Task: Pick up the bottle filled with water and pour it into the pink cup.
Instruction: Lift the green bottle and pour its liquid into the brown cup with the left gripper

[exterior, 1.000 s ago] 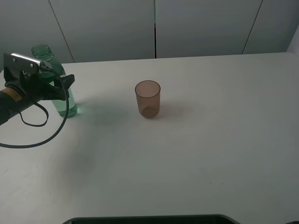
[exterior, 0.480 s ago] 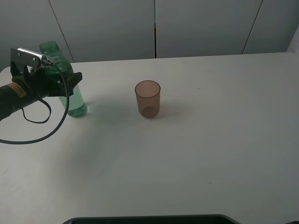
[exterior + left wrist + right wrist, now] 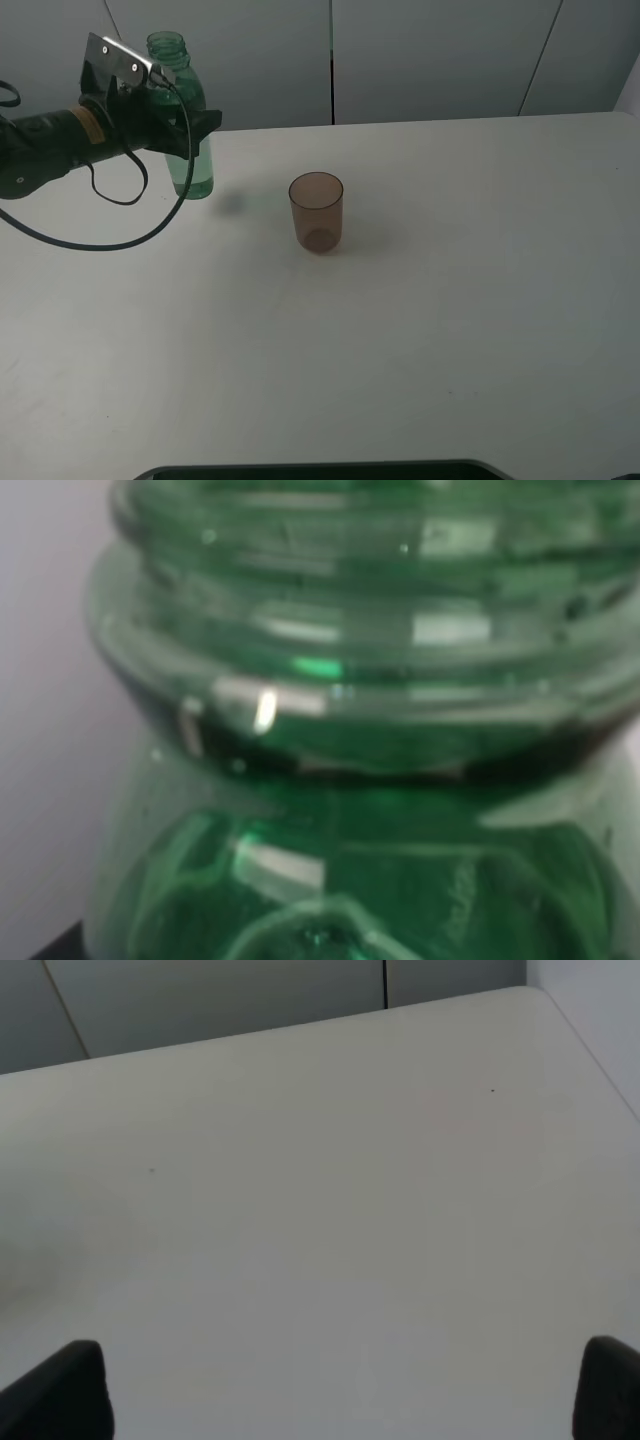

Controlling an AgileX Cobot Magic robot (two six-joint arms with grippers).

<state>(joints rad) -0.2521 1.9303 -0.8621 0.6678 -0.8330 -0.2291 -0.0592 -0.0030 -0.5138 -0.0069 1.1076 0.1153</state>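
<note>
Exterior high view: left end effector [image 3: 190, 128] clamped on bottle [image 3: 200, 175], upright. Best carried level toward the cup [image 3: 316, 210], then tipped slowly over its rim.

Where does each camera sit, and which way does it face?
Exterior high: mounted high, looking down across the table to the grey wall; shows the left hand gripping the bottle, pink cup nearby.
Left wrist: on the left arm, close up on the bottle's threaded neck; no hand clearly shows.
Right wrist: on the right arm, facing table and wall; two dark fingertips show.
Shared: the bottle, exterior and left wrist.
</note>
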